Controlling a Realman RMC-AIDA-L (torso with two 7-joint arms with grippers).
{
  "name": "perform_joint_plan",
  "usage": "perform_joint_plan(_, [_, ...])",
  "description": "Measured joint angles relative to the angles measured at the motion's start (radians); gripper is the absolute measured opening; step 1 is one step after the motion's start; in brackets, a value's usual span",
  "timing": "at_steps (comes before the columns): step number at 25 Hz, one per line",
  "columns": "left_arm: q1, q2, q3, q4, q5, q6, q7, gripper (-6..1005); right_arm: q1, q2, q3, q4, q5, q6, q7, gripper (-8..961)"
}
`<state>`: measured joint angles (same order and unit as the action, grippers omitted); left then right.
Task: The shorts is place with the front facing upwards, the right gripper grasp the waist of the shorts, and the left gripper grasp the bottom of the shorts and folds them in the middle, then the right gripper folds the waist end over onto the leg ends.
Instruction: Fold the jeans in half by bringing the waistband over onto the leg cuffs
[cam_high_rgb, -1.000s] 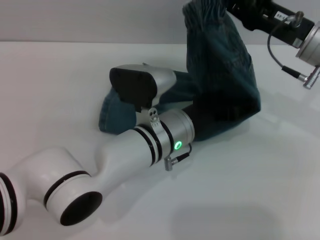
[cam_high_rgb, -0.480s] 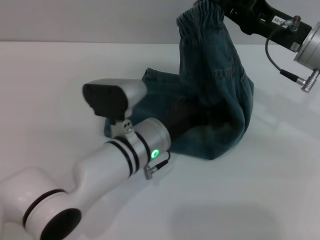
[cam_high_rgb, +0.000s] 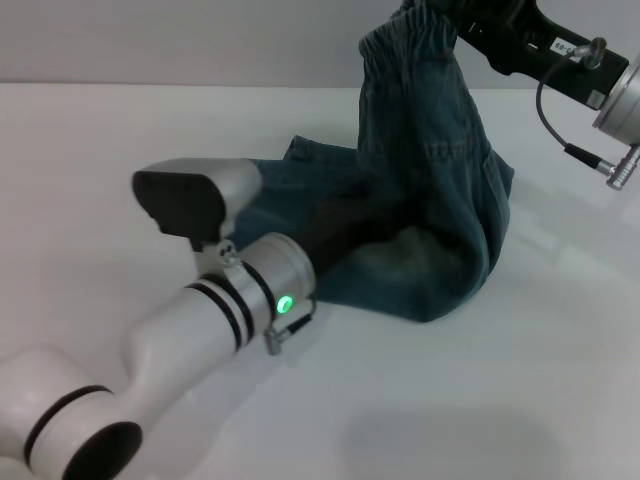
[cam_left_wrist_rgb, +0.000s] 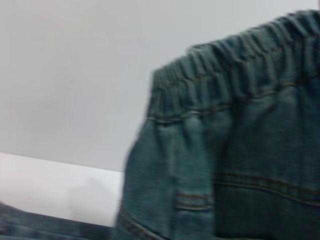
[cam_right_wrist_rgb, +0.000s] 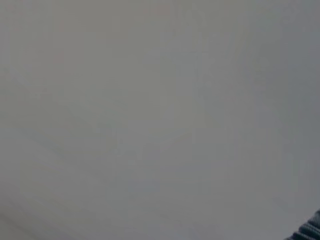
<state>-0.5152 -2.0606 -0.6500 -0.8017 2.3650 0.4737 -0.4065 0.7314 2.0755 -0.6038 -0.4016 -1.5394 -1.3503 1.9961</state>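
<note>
Gripping the waist (cam_high_rgb: 405, 45) with the right gripper (cam_high_rgb: 462, 18), closed on the puckered band, high above the far edge of the desk (cam_high_rgb: 520, 380), toward its right side. Holding it up this way so that the shorts (cam_high_rgb: 430, 200) hang down in a curve and can be carried over, probably toward the leg ends. Resting the lower bend of the denim on the middle of the desk, with a flat part spread toward the left behind the left arm (cam_high_rgb: 230, 300). Drawing the left gripper (cam_high_rgb: 342, 228) back to the left from under the hanging cloth, probably to get it out of the way while the waist end goes over. Cannot tell whether this one is open or closed, being covered by denim. Cannot see the leg ends clearly either; likely at the flat part near the left arm. Judging from the high waist and the loose curve, in the middle of the last fold, with the laying down not yet done. Next, probably lowering the waist gently and evenly, to avoid dragging the layer below or making wrinkles.
</note>
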Motion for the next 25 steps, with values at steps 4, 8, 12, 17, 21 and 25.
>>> perform_joint_plan(4, [0.051, 0.002, -0.101, 0.008, 0.002, -0.023, 0.129, 859, -0.006, 0.0, -0.001, 0.002, 0.0, 0.002, -0.001, 98])
perform_joint_plan(8, [0.089, 0.002, -0.186, 0.008, 0.002, -0.028, 0.213, 859, -0.008, 0.001, -0.006, 0.007, 0.0, 0.009, -0.003, 110])
perform_joint_plan(12, [0.148, 0.001, -0.323, 0.01, 0.002, -0.015, 0.328, 859, -0.007, 0.001, -0.012, 0.015, -0.005, 0.011, -0.004, 121])
perform_joint_plan(17, [0.197, 0.002, -0.401, 0.034, 0.002, 0.067, 0.379, 859, 0.009, 0.001, -0.045, 0.031, -0.008, 0.016, -0.004, 135])
perform_joint_plan(21, [0.234, 0.002, -0.442, 0.047, 0.002, 0.128, 0.384, 859, 0.032, 0.0, -0.105, 0.041, -0.008, 0.035, -0.003, 147])
perform_joint_plan(25, [0.239, -0.001, -0.447, 0.071, 0.002, 0.147, 0.384, 859, 0.07, 0.0, -0.164, 0.071, -0.008, 0.075, -0.002, 158])
